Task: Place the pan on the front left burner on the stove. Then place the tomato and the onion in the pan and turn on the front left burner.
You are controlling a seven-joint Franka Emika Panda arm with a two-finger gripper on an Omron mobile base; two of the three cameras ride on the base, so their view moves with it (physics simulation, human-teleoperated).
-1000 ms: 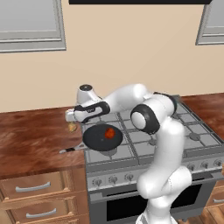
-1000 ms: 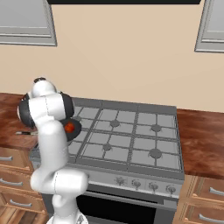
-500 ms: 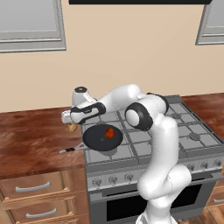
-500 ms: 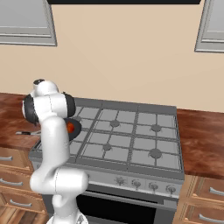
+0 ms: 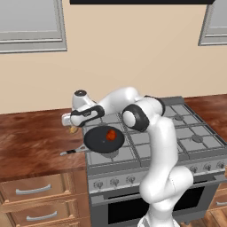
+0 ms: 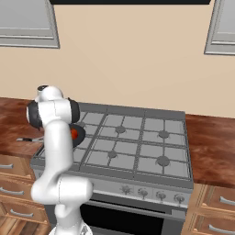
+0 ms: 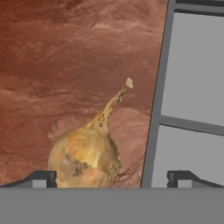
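The jaws are spread wide, holding nothing, and they've dropped lower and further left than half a second ago. The gripper [image 5: 70,120] now sits at centre left in the left base view, right over the onion [image 7: 85,159]. The onion rests on the brown table [image 5: 31,142] beside the stove [image 5: 186,133], low in the hand view. The tomato [image 5: 111,135] hasn't budged inside the pan [image 5: 103,140] on the front left burner, mid-frame.

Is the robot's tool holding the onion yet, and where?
No. The tool is open, holding nothing; the onion lies on the counter between its fingertips.
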